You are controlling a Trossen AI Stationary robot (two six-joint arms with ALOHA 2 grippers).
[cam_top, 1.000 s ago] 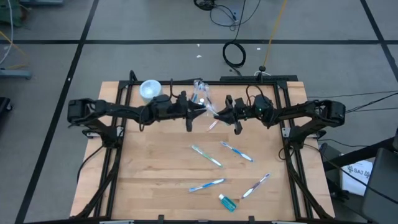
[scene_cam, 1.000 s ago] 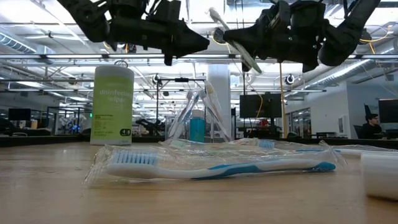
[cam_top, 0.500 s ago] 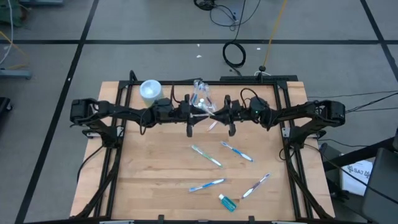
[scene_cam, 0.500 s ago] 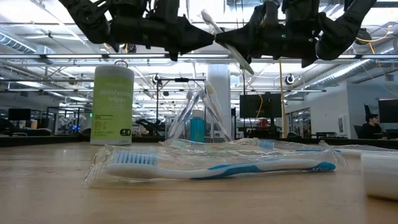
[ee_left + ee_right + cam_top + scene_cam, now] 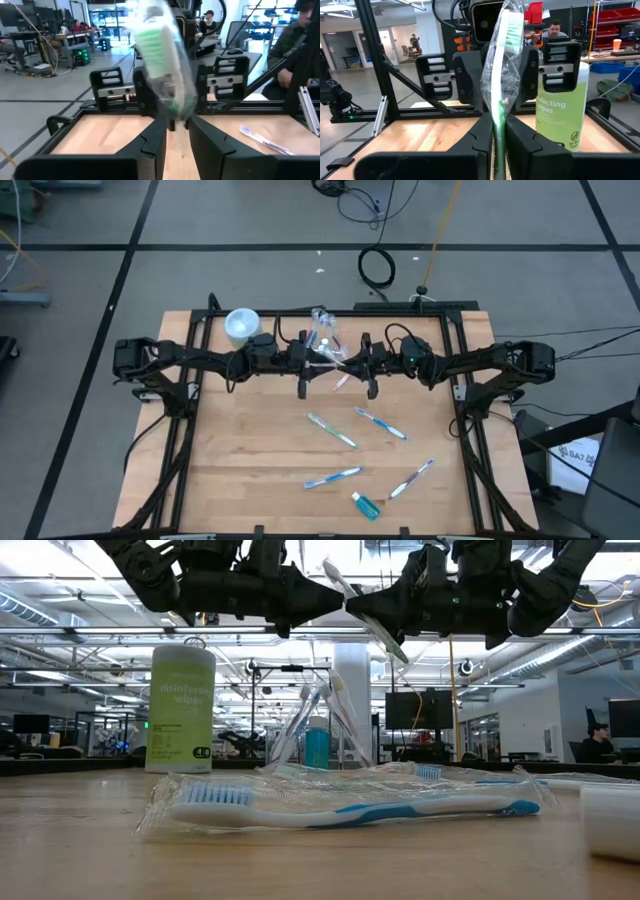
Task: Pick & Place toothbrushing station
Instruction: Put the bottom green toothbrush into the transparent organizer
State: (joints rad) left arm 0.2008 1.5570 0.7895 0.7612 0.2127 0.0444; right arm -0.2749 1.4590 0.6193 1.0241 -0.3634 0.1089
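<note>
A green toothbrush in a clear wrapper (image 5: 501, 75) is held in the air between my two grippers, above the table's far middle. It also shows in the left wrist view (image 5: 160, 60) and slants in the low view (image 5: 372, 620). My left gripper (image 5: 327, 363) and my right gripper (image 5: 350, 366) face each other, only the right one shut on it. The clear cup (image 5: 322, 330), with toothbrushes and a blue tube in it (image 5: 318, 745), stands on its base just beyond them. Several wrapped toothbrushes (image 5: 332, 431) and a blue tube (image 5: 365, 505) lie flat on the table. My left gripper has the wrapped toothbrush below its bristle head (image 5: 173, 122) between its two part-open fingers, coming level from the table's left. The head stands up above the fingers, and the brush is clear of the table. My right gripper pinches the handle (image 5: 498, 131) between its two fingers, coming level from the table's right, fingers across the brush. The brush stands up through the hold, head on top, and its lower end hangs below (image 5: 398, 652).
The green canister with a pale blue lid (image 5: 241, 325) stands at the far left of the grippers. The black frame rails (image 5: 190, 395) run along the table's left, right and far edges. People stand in the room beyond the table (image 5: 555, 30).
My right gripper has carried the wrapped toothbrush toward the table's left, and my left gripper has moved a little toward the right. The two have met at the brush, which stays lifted clear above the table.
</note>
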